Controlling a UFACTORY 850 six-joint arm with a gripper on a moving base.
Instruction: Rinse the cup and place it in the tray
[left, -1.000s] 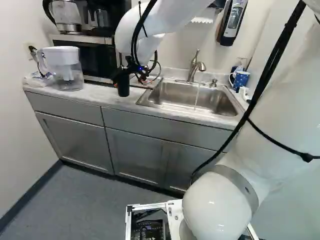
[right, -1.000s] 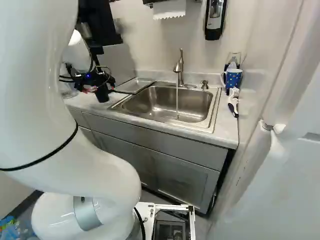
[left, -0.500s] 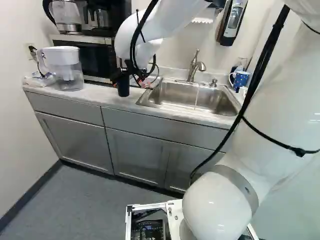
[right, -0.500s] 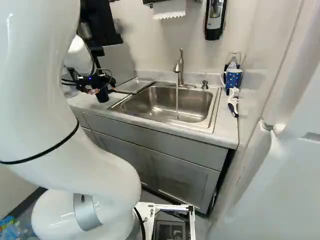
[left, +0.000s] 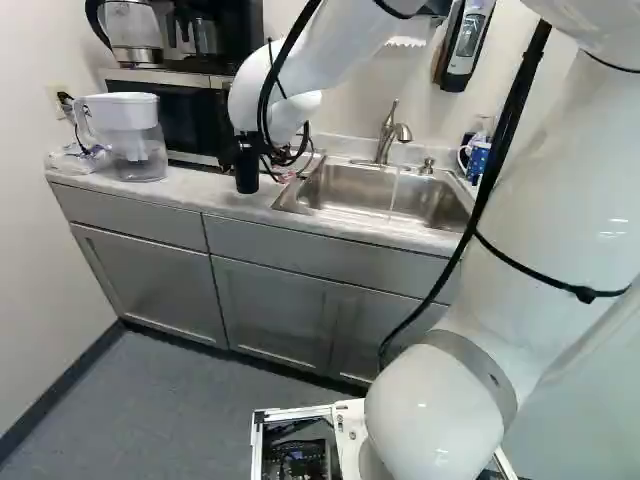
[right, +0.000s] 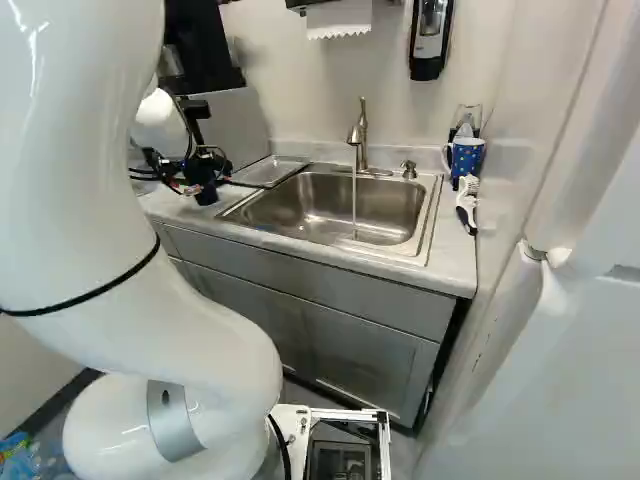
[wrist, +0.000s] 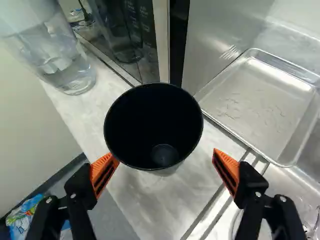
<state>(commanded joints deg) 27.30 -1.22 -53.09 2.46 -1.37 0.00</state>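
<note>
Wrist view: end effector (wrist: 166, 159) is open, w/ the black cup (wrist: 154, 127) upright on the desk (wrist: 145, 202) just ahead, roughly btwn its fingers but nearer the one away from the tray (wrist: 260, 100), so centring prob. comes before closing.

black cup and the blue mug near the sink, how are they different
The black cup is plain and dark, while the blue mug is covered in light spots. The mug has a side handle; no handle shows on the cup. In the right base view, the cup is left of the sink, between the open fingers of the gripper, whereas the mug is right of it. Both are drinking vessels.
</note>
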